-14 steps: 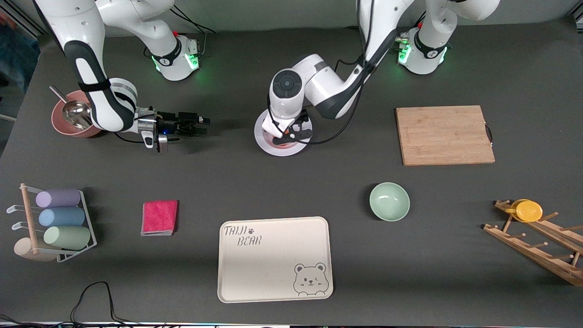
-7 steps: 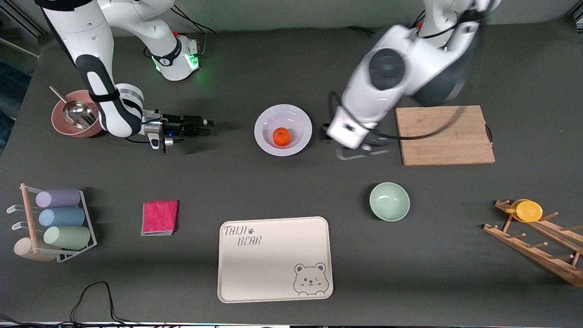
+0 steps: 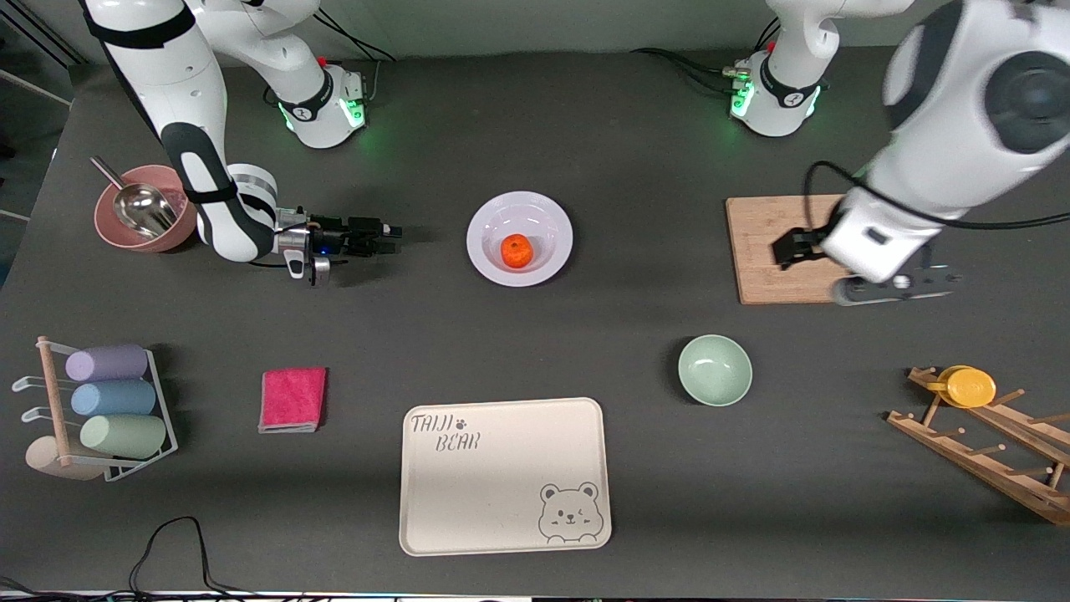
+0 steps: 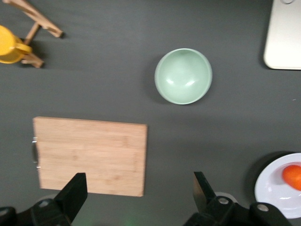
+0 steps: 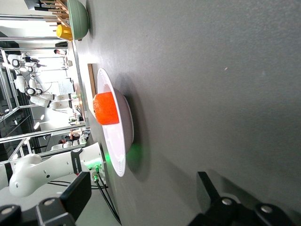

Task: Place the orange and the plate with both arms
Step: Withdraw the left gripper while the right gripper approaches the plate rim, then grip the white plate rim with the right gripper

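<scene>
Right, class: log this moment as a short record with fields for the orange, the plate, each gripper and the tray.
orange: lying in the plate's well
plate: on the table, ungripped
left gripper: open, empty, over the cutting board
right gripper: open, low, pointing at the plate from the right arm's end
tray: holds nothing

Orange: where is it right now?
The orange sits in the well of the plate, mid-table in the front view, farther from that camera than the bear tray. Neither gripper touches it.
</scene>
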You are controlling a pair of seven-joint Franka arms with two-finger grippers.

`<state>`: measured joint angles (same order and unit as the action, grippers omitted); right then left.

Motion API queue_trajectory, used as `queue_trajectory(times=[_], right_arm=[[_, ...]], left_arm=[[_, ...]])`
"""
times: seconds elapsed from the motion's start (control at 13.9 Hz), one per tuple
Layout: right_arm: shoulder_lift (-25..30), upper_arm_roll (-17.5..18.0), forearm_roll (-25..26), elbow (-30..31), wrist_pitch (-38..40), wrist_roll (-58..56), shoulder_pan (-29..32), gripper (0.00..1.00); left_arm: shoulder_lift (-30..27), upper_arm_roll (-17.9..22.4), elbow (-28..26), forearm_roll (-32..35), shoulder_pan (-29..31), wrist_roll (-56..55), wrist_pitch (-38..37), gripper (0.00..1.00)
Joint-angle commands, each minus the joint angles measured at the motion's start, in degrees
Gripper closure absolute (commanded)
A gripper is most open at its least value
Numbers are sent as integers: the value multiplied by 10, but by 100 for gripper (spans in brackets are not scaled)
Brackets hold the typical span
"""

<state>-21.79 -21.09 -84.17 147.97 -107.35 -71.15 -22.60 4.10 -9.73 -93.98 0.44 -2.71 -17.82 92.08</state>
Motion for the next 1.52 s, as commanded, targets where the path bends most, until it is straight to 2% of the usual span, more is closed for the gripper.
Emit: queue_trajectory(times=[0.0,0.07,0.22,0.43,0.65,0.79,0.87,0.94,1.15,1.3,1.44], right_arm=[[-11,-1,-15,-11,7,-18,-6,24],[-11,0,-15,-12,7,-18,-6,38],[-11,0,-15,-12,7,-20,-6,57],[-28,3,-15,-17,7,-50,-6,58],[-55,17,-49,-26,30,-77,-5,58],[-56,18,-50,-28,30,-76,-6,58],[-57,21,-52,-29,30,-76,-6,58],[-58,29,-66,-29,30,-76,-6,58],[-64,75,-121,-37,24,-77,-9,58],[-75,82,-148,-50,22,-77,-32,58],[-82,82,-201,-59,14,-77,-74,58]], left_arm=[[-18,3,6,-3,48,55,-22,0],[-25,12,9,-12,67,71,-23,0],[-43,38,8,-16,87,140,-43,0],[-53,57,2,-15,89,169,-59,0],[-81,58,-18,-11,89,183,-65,0],[-102,87,-35,-8,76,230,-65,0],[-116,105,-52,-2,49,238,-62,0],[-130,121,-68,10,34,238,-59,0],[-150,122,-90,21,30,238,-56,0],[-146,120,-90,22,31,238,-49,0],[-146,118,-90,23,30,235,-52,0]])
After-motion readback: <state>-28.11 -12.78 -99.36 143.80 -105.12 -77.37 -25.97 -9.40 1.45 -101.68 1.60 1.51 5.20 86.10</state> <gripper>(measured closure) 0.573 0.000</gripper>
